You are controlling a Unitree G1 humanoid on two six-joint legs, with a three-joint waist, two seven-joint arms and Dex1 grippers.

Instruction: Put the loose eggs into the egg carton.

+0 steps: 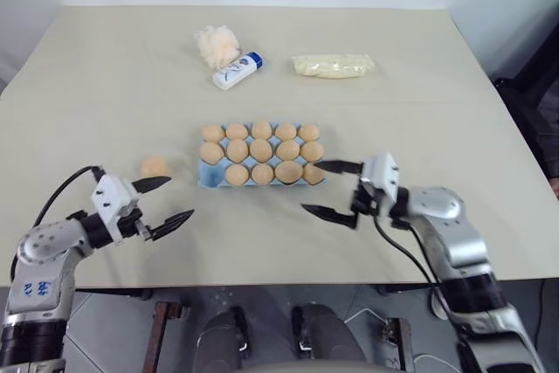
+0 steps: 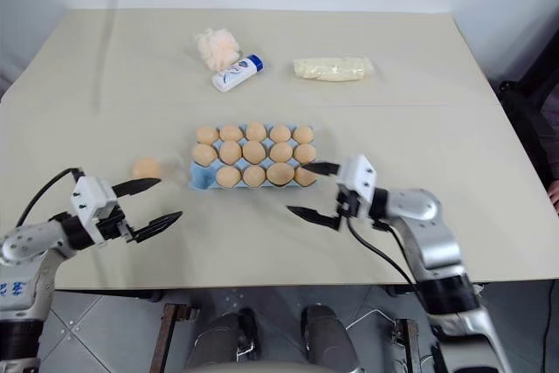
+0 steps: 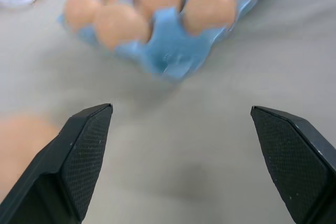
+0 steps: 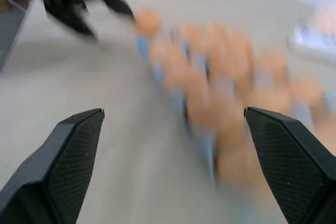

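The egg carton (image 1: 262, 155) sits mid-table, light blue, with fourteen cups filled – the one bare cup looks to be at its near left corner. One loose egg (image 1: 155, 166) lies on the table just beside that end. The left gripper (image 1: 166, 203) hovers near it, fingers spread wide and empty; the right gripper (image 1: 335, 189) hangs just beside the carton's other end, jaws also wide, nothing between them. So the last egg is the step in hand (likely a job for the left arm): it must reach over the egg, pinch gently, then lower it into the bare cup – a round egg may roll if nudged
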